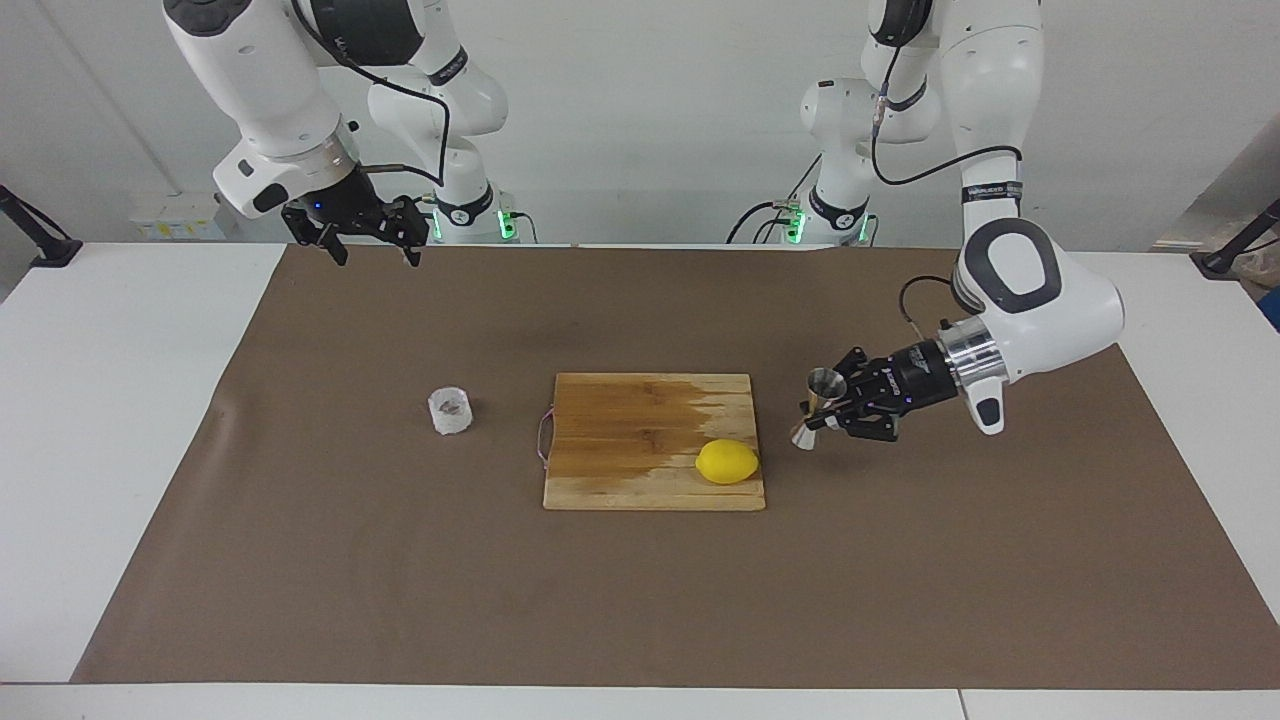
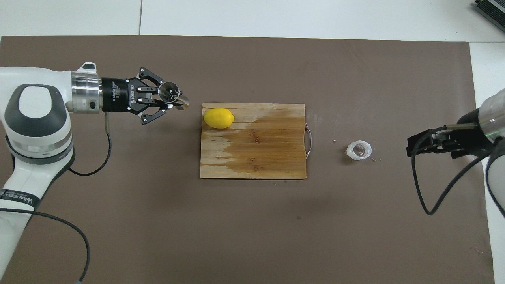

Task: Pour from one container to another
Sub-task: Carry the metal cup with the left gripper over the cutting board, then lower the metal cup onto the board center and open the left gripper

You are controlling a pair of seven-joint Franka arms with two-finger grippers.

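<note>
Left jaws clamped on the jigger in the air beside the cutting board, right jaws apart and waiting, clear cup well apart from both: best kept upright and carried level across.

Left arm reaching out low, right arm waiting high.
The left gripper lies nearly level at the end of a bent arm, fingers clamped on the jigger in the air. The right gripper hangs raised near its own base, pointing down, fingers spread apart.
</note>
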